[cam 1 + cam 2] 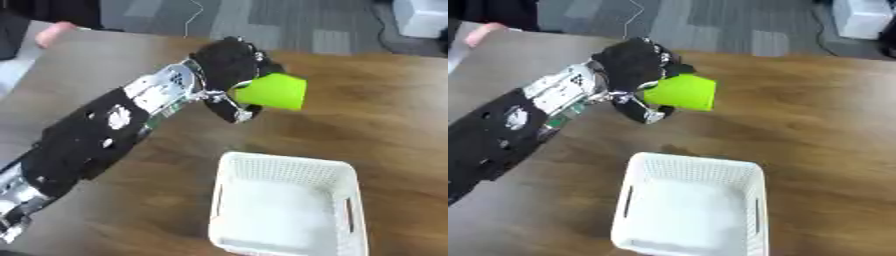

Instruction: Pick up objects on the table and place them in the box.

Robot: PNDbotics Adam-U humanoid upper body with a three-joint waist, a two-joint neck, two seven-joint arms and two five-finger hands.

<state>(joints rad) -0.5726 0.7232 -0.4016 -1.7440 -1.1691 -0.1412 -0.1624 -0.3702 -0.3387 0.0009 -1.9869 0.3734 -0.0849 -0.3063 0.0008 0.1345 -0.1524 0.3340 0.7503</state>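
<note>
- Wooden table (385,115) runs across, grey floor beyond its far edge.
- White mesh box (289,210) sits near, empty, ready for drop-offs.
- Left hand (229,62) has its fingers curled round a lime cup (276,91), tipped sideways in the air just beyond the box, probably heading in.

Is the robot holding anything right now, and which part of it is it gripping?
Yes. The left hand holds a lime-green cup on its side by its wider end; the narrower end points away from the hand.

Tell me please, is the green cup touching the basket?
Apart. In the left eye view the cup hangs in the left hand, with bare table between it and the basket.
</note>
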